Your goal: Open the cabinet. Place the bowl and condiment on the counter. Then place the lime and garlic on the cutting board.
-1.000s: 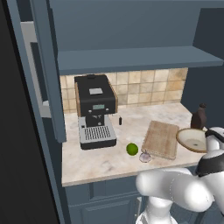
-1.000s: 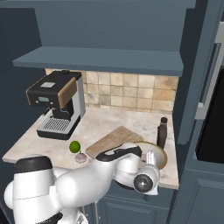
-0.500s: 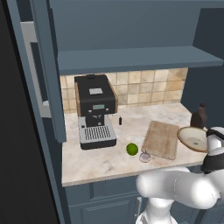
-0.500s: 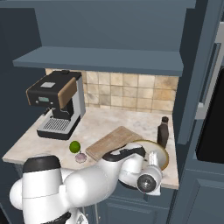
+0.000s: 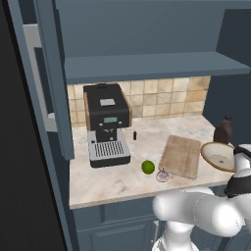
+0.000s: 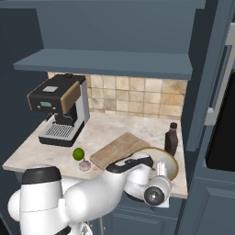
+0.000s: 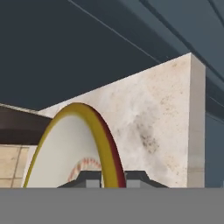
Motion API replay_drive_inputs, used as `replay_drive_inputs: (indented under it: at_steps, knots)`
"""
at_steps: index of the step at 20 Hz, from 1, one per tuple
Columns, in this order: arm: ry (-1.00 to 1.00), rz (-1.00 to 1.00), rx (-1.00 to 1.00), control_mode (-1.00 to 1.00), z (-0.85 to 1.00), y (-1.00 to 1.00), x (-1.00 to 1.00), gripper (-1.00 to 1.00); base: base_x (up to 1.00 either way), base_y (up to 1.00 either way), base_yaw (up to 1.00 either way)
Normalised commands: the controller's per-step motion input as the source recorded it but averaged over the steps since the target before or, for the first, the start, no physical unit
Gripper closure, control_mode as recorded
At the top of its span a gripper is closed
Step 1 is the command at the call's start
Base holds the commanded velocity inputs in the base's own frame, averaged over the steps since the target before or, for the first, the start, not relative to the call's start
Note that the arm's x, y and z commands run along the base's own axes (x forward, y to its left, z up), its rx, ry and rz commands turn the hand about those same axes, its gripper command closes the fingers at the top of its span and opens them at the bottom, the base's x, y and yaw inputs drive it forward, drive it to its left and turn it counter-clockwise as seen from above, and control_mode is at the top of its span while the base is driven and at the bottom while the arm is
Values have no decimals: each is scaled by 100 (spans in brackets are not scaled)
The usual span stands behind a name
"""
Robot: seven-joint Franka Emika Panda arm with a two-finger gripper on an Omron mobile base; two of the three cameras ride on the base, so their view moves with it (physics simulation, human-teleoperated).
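The bowl [image 7: 74, 148] is gripped by its rim between the tips of the claw [image 7: 113, 178], held tilted at the right end of the surface [image 5: 112, 179], just beside the condiment [image 6: 171, 138]. It is judged stiff, smooth and breakable, so a firm rim hold is advised. Farther left, the garlic [image 5: 162, 175] and lime [image 5: 148, 167] are seen beside the cutting board [image 5: 181, 155], under the open cabinet [image 5: 147, 66].

Readable text: none in any view.
Coffee machine [image 5: 106, 125] display panel: pale rectangles, no characters legible.
Condiment [image 6: 171, 139] label band: too small and blurred to read.
Bowl [image 7: 74, 148] inside: a reddish curved mark just above the claw [image 7: 113, 179], not lettering.
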Motion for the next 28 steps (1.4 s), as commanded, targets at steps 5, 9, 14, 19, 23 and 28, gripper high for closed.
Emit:
replay_drive_inputs:
  at_steps: [5, 9, 14, 19, 23, 28]
  knots:
    - [0, 3, 0, -100, 22, 0, -36, 100, 0, 0, 0]
    - [1, 2, 0, -100, 4, 0, -7, 100, 0, 0, 0]
    - [2, 2, 0, -100, 0, 0, 0, -100, 0, 0, 0]
    - [0, 2, 0, -100, 2, 0, 0, -100, 0, 0, 0]
    - [0, 4, 2, -100, 32, 0, -21, -100, 0, 0, 0]
    - [0, 7, 2, -100, 49, 0, -46, -100, 0, 0, 0]
